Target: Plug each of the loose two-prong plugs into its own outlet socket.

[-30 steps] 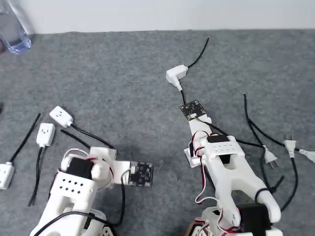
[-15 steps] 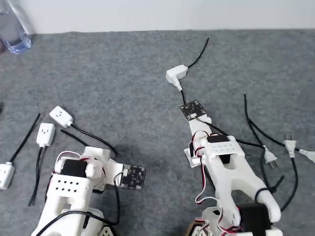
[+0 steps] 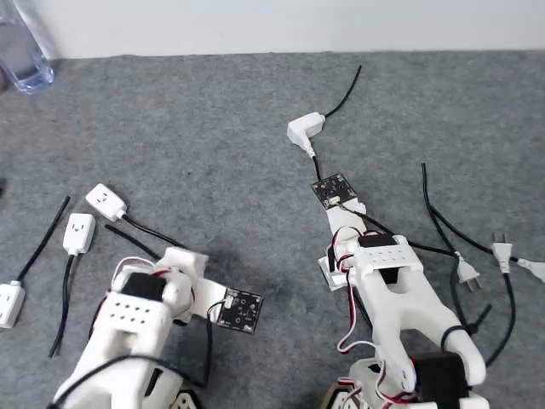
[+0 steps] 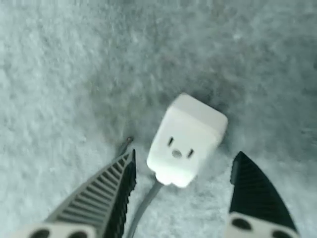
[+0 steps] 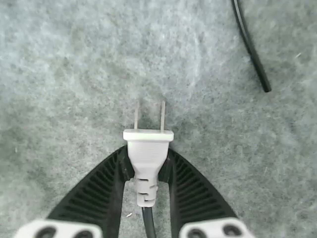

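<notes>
The right gripper (image 5: 147,151) is clamped on a white two-prong plug (image 5: 147,166), its black fingers (image 5: 99,193) pressing both its sides; the two metal prongs stick out past the fingertips over the grey carpet-like table cover (image 5: 64,74), and the plug's black cable runs back between the jaws; a loose black cable end (image 5: 249,47) lies on the cover near the prongs, apart from them; the left gripper (image 4: 185,157) stands spread wide, its fingers (image 4: 111,191) on either side of a white boxy outlet socket (image 4: 187,139), a gap on each side, touching nothing; the socket's face shows two slots and a round hole; in the high view the white left arm (image 3: 128,328) sits at lower left and the white right arm (image 3: 396,285) stretches from lower right toward the centre; just beyond its tip, at upper centre, lies a white socket block (image 3: 298,132) with a black cord running to the upper right; three more white sockets on short black cords lie at the left: the upper socket (image 3: 106,200), the middle socket (image 3: 78,233) just below it, the edge socket (image 3: 10,304) at the left border; near the right edge lie loose white plugs on black cables, one plug (image 3: 467,271) just beside another plug (image 3: 502,251); a clear plastic bottle (image 3: 21,55) sits in the upper left corner.
</notes>
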Robot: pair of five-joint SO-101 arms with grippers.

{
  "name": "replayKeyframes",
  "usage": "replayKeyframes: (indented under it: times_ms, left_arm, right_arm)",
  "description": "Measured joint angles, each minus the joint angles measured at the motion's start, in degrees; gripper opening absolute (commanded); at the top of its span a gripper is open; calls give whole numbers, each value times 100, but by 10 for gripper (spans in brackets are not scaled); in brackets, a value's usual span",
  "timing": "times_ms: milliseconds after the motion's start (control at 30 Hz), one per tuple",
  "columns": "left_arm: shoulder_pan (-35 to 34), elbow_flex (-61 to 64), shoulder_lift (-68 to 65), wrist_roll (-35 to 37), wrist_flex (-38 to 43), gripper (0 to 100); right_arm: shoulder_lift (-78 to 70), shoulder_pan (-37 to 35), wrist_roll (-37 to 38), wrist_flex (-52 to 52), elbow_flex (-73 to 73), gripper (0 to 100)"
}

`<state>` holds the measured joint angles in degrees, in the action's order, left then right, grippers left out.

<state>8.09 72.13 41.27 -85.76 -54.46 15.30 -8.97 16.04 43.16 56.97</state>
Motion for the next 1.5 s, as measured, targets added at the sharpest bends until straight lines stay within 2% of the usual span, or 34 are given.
replayKeyframes:
  times_ms: [133, 233, 567, 767, 933, 1067, 1400, 1500]
  left_arm:
    - [9, -62, -870, 0, 607, 297]
    - [0, -431, -1415, 255, 607, 277]
    - [-18, -791, -2092, 431, 563, 13]
    - [62, -1064, -2127, 659, 18, 13]
    - [466, -1829, -1776, 1345, -765, 13]
    - [905, -1960, -1222, 1477, -1319, 13]
    - [1767, -1679, -888, 2435, -1073, 13]
    - [1785, -1626, -888, 2831, -492, 15]
  right_arm:
    - [0, 0, 0, 0, 0, 9]
    - [0, 0, 0, 0, 0, 9]
    - [0, 0, 0, -9, 0, 9]
    - [0, 0, 0, -9, 0, 9]
    - [0, 0, 0, -9, 0, 9]
    - [0, 0, 0, -9, 0, 9]
    - [0, 0, 0, -9, 0, 9]
    - [0, 0, 0, -9, 0, 9]
